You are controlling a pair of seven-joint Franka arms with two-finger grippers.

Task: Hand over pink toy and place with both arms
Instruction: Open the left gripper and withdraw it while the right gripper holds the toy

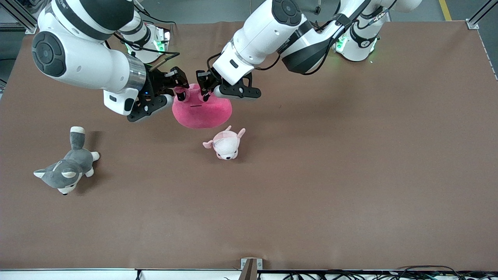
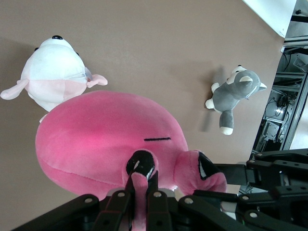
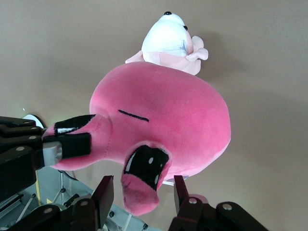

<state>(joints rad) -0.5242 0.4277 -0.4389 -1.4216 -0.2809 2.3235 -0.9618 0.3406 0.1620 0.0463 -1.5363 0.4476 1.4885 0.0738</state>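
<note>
The pink toy (image 1: 202,112) hangs in the air over the table. My left gripper (image 1: 204,90) is shut on one of its eye bumps (image 2: 141,166), the fingers pinching the stalk just under the black eye. My right gripper (image 3: 142,192) is open, with the toy's other eye bump (image 3: 144,180) hanging between its fingers (image 3: 104,195) and a gap on each side. In the left wrist view the right gripper (image 2: 226,175) shows beside that second bump (image 2: 202,168). The toy's round body and mouth line face the front camera.
A small pale pink-and-white plush (image 1: 225,144) lies on the brown table (image 1: 350,155), nearer the front camera than the hanging toy. A grey-and-white husky plush (image 1: 68,169) lies toward the right arm's end. Both arms crowd the air over the table's middle near their bases.
</note>
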